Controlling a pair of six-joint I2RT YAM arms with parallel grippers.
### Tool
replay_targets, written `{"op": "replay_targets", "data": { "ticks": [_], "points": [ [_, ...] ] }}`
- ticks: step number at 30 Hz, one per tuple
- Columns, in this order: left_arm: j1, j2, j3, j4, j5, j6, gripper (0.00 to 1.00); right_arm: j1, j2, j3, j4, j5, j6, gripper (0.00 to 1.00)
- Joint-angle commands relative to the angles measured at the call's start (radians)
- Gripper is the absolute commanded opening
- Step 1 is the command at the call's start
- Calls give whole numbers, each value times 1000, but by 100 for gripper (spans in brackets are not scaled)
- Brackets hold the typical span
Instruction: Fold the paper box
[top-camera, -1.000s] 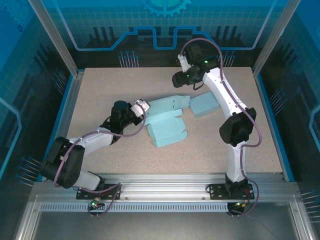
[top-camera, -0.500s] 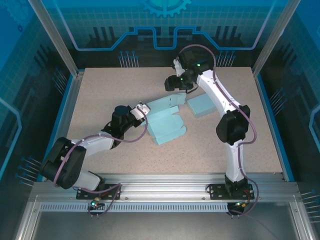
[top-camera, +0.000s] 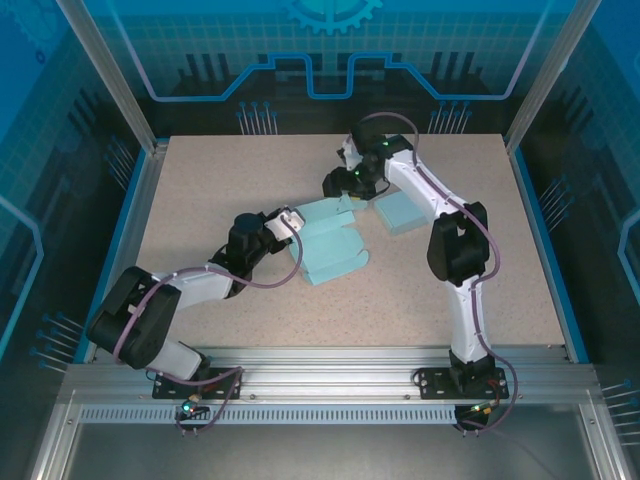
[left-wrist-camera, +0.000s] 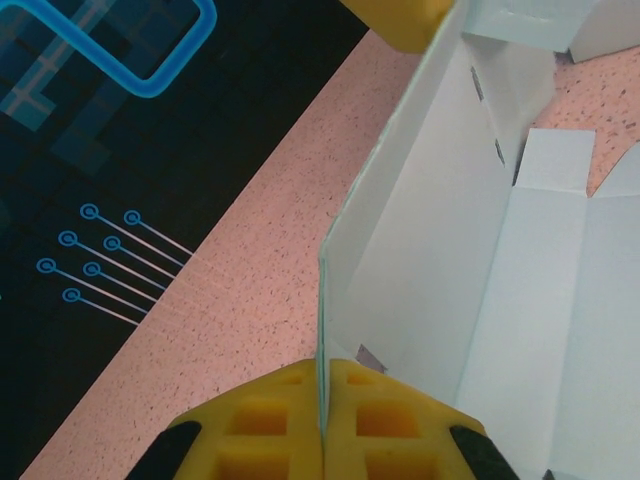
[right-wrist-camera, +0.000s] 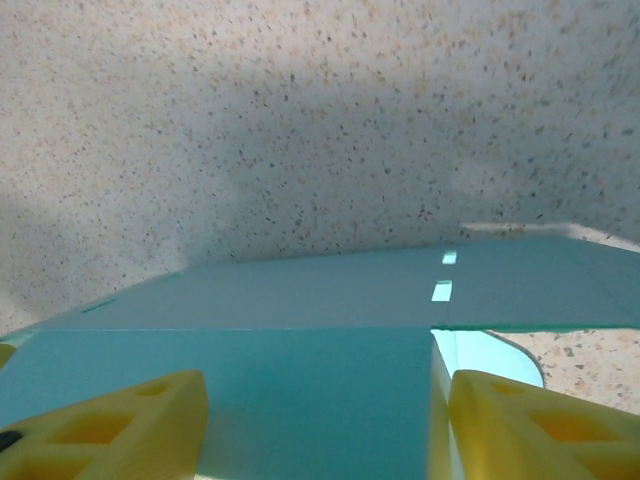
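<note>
Left wrist camera: the left gripper (left-wrist-camera: 322, 405) is pinched closed on a thin upright panel of the paper box (left-wrist-camera: 470, 250). The sheet's edge runs straight up from between the two yellow pads (left-wrist-camera: 270, 420), and the rest of the pale blue cardboard spreads out to the right over the speckled table (left-wrist-camera: 250, 290).

In the right wrist view, the right gripper (right-wrist-camera: 325, 400) has its fingers (right-wrist-camera: 110, 420) spread well apart. A flat blue flap of the box, marked by two small slots, lies between and beneath them; no pinch is visible.

From the top camera, the half-opened box (top-camera: 330, 250) lies near the middle of the table (top-camera: 200, 180). The left gripper (top-camera: 288, 221) is at its left edge and the right gripper (top-camera: 338, 183) at its far end. A second blue cardboard piece (top-camera: 400, 212) lies just to the right, partly under the right arm.
</note>
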Motion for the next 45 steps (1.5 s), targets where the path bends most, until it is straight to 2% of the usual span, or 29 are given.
{"op": "replay_targets", "data": {
  "ticks": [1,8,11,14,17,22,26,32,39,45],
  "points": [
    [-10,10,-9,54,-27,26,3,-9,-53,-73,58,-71,45,66],
    [-15,31,-10,57,-34,43,3,-17,-56,-123,160,-151,106,56],
    [-17,38,-12,54,-38,42,6,-20,-58,-125,166,-132,114,48],
    [-17,33,-13,40,-31,30,18,-27,-62,-136,173,-121,116,49],
    [-17,14,-9,14,-18,14,30,-32,-63,-148,180,-118,112,44],
    [-17,-22,51,-116,23,5,38,-33,-63,-165,193,-118,105,36],
    [-27,-30,108,-191,52,22,47,-32,-69,-180,208,-119,105,35],
    [-74,1,219,-361,54,79,48,-31,-70,-180,212,-118,101,35],
    [-92,90,289,-418,-16,122,47,-31,-76,-188,220,-121,100,34],
    [-91,129,351,-515,24,71,47,-28,-79,-198,231,-125,100,31]
  ]
}}
